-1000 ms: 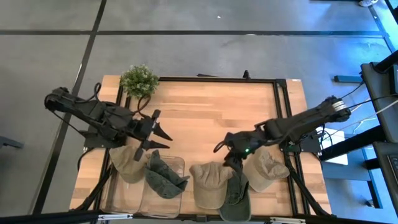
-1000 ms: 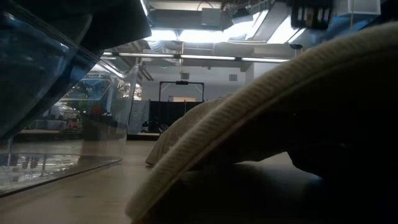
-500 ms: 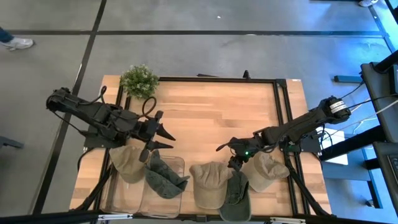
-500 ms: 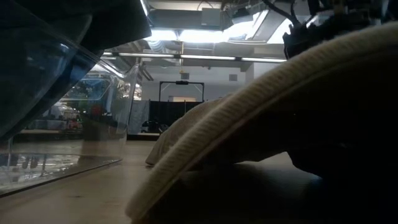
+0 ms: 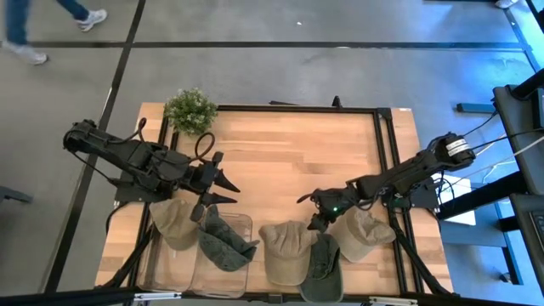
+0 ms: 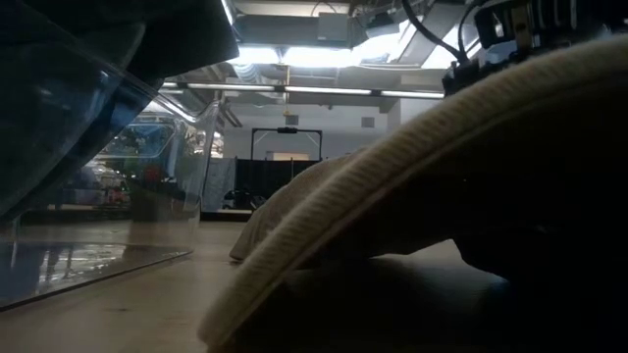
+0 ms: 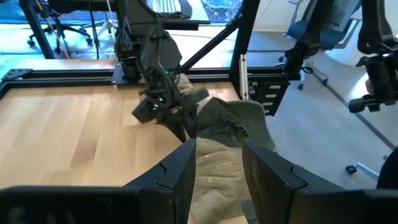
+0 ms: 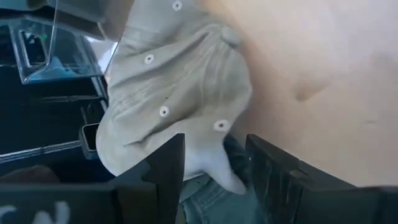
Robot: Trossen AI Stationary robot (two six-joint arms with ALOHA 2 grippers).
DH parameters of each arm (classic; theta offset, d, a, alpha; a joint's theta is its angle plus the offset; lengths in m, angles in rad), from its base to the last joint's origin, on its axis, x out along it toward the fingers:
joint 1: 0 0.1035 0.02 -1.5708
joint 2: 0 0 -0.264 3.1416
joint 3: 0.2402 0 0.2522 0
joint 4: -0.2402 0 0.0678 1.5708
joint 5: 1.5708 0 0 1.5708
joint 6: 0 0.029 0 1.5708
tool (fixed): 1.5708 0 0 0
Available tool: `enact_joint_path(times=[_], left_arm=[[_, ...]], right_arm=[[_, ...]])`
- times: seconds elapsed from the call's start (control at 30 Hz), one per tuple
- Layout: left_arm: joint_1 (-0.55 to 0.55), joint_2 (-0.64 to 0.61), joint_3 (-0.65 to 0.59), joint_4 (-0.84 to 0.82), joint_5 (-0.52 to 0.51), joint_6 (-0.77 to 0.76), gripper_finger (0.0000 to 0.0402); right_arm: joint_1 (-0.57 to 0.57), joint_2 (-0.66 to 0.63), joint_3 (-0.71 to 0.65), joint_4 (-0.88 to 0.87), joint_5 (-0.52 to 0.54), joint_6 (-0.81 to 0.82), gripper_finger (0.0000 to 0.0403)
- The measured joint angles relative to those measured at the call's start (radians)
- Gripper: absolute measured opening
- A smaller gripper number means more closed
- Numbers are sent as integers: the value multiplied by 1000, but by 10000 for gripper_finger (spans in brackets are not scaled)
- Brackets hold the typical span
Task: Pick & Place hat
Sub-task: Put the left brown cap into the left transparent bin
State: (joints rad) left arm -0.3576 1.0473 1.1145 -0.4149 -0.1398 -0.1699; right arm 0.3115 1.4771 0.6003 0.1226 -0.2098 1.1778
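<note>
Three caps lie at the table's near right: a beige cap, a dark green cap partly under it, and another beige cap. My right gripper is low at the far edge of the middle beige cap, open, slanting down. Its fingers stand on either side of the cap's far edge; I cannot tell whether they touch it. My left gripper hangs open above the table, beside the clear bin. Nothing is between its fingers.
The clear bin holds a dark green hat, and a beige hat hangs over its left wall. A small potted plant stands at the far left corner. Bare wood stretches across the table's middle and far part.
My right gripper has come down toward the middle beige cap and rolled about its own axis as the arm stretched low over the table. The caps have not moved. A person walks past on the floor beyond the table.
</note>
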Motion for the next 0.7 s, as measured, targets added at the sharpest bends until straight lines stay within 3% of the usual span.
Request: enact_joint_path(times=[0.3, 0.4, 0.53, 0.7], left_arm=[[0, 0, 0, 0, 2, -29, 128], [0, 0, 0, 0, 2, -29, 128], [0, 0, 0, 0, 3, -29, 127], [0, 0, 0, 0, 3, -29, 127]], right_arm=[[0, 92, 7, 173, -37, 0, 159], [0, 93, 21, 174, -37, -13, 118], [0, 93, 31, 173, -55, -60, 24], [0, 93, 32, 173, -55, -62, 11]])
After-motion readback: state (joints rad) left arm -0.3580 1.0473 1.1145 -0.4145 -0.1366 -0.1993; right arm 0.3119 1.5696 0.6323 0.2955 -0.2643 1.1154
